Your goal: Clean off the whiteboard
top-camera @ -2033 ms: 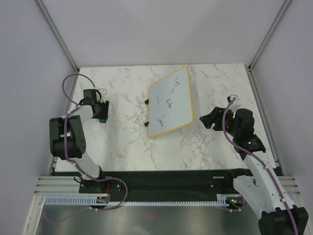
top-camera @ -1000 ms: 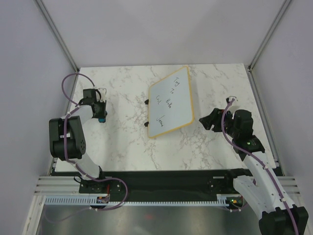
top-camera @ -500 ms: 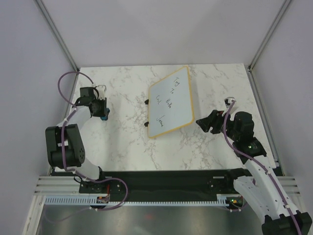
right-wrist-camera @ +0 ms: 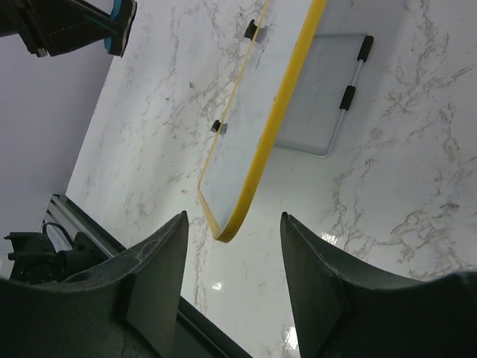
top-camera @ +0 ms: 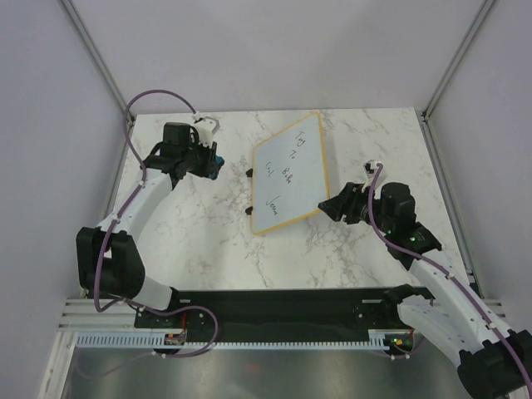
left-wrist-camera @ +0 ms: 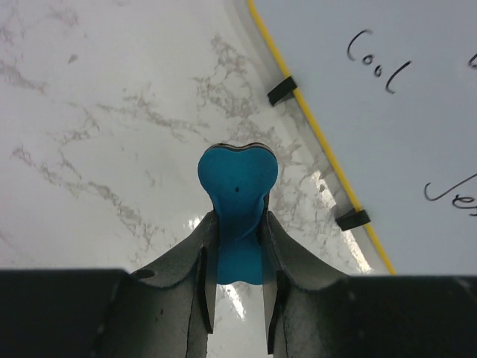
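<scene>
While the whiteboard [top-camera: 289,174] lies slantwise at the middle of the marble table [top-camera: 199,241], with its two black clips [left-wrist-camera: 282,89] on the long edge turned toward the left arm, dark handwriting is seen across its white face, the word "Cool" [left-wrist-camera: 378,66] among it. A blue eraser [left-wrist-camera: 237,179] is clamped between the closed jaws of the left gripper [top-camera: 209,160], which is held over bare marble just beside the clip edge, near its far end; the eraser is kept apart from the board. The right gripper [top-camera: 331,206] is held well above the table just beside the board's yellow-framed right edge, near its near corner, with the jaws spread apart and nothing between them; whether a finger touches the frame cannot be told
</scene>
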